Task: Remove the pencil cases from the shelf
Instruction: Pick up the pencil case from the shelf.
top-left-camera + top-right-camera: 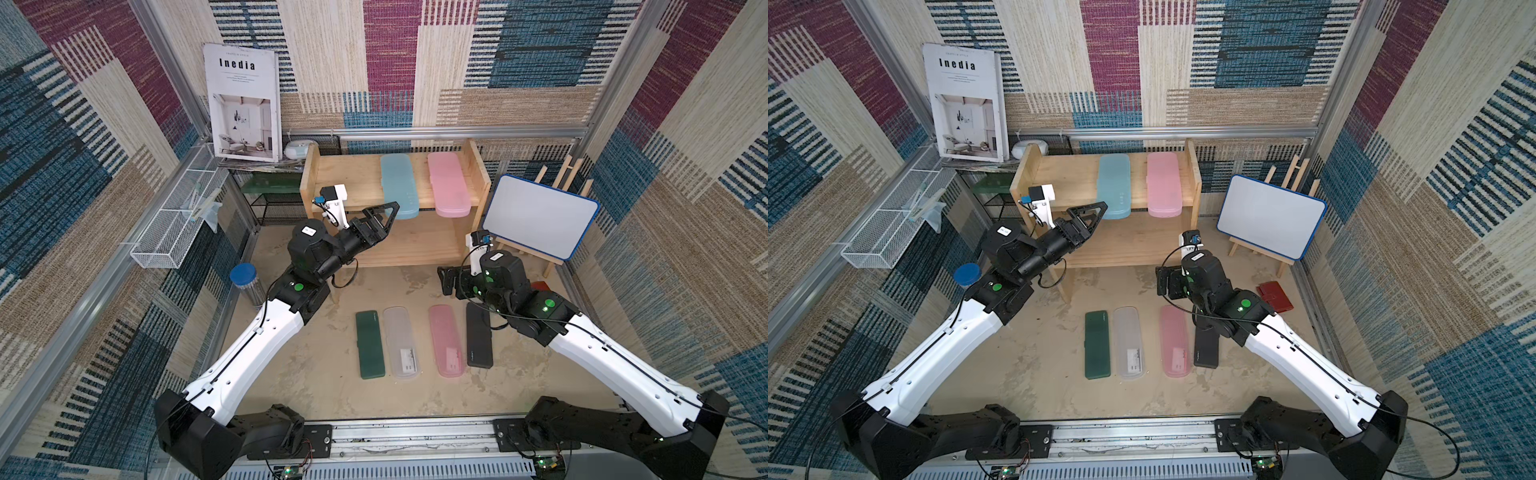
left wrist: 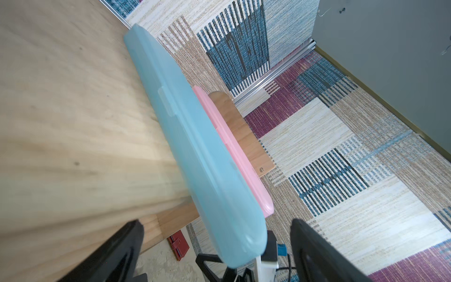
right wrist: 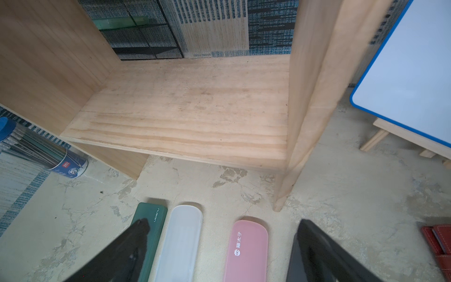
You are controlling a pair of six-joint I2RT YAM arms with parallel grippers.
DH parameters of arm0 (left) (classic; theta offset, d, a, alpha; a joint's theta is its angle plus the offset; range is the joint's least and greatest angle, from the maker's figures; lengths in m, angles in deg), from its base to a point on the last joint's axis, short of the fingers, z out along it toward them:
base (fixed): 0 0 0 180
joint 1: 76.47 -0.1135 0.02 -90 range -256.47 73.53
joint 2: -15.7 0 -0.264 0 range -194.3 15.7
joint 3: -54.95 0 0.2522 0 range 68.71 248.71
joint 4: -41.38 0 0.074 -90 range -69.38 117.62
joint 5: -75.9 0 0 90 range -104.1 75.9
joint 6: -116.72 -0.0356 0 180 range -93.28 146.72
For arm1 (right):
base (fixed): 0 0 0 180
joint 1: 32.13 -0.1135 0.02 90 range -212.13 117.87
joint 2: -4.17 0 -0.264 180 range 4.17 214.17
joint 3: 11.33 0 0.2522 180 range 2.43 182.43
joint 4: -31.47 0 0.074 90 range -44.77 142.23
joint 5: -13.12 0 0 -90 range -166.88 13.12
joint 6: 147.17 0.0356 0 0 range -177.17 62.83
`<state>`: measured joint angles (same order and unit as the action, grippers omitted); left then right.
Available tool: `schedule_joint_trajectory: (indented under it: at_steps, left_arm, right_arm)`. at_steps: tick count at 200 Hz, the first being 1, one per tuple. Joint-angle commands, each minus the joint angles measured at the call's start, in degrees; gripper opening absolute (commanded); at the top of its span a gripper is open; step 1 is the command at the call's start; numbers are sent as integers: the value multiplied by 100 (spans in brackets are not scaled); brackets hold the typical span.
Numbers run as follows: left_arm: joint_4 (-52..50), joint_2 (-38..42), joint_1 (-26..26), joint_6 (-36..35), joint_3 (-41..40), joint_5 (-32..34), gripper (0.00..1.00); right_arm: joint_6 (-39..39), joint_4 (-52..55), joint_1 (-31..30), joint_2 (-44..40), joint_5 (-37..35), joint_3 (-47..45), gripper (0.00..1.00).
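On the top board of the wooden shelf (image 1: 353, 174) lie a light blue pencil case (image 1: 399, 185) and a pink one (image 1: 449, 185), their front ends overhanging the edge. My left gripper (image 1: 392, 212) is open at the blue case's overhanging end; in the left wrist view that end (image 2: 219, 195) sits between the two fingers, apart from both. Dark green (image 1: 369, 345), frosted clear (image 1: 401, 347), pink (image 1: 446, 340) and black (image 1: 479, 336) cases lie in a row on the floor. My right gripper (image 1: 446, 280) hangs open above that row, holding nothing. The shelf's lower board (image 3: 190, 109) is bare.
A whiteboard on an easel (image 1: 540, 216) stands right of the shelf, with a red wallet (image 1: 1275, 296) on the floor near it. A black mesh rack (image 1: 278, 203), a white wire basket (image 1: 174, 224), a magazine (image 1: 243, 104) and a blue-lidded can (image 1: 245, 284) are on the left.
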<state>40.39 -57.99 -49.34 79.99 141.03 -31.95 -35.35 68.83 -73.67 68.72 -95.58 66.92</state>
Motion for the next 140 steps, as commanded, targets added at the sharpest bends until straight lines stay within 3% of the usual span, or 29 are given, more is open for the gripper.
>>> schedule_joint_trajectory:
  at_steps: [1, 29, 62, 99, 140]
  left_arm:
    - [-219, -186, -2, -139, 223, 114, 95]
    - [-442, -431, 1, -143, 438, 248, 84]
    - [-482, -496, -2, -87, 476, 213, 65]
    - [-547, -182, -2, -131, 197, 450, 52]
    - [-489, 277, 2, -315, -274, 707, 26]
  right_arm:
    - [-56, -118, 40, -13, 60, 37, 99]
    - [-38, -123, 63, -22, 101, 24, 99]
    - [-45, -109, 85, -82, 97, 3, 99]
    - [-47, -103, 93, -75, 134, 20, 99]
    - [-86, -125, 93, 13, 192, 70, 99]
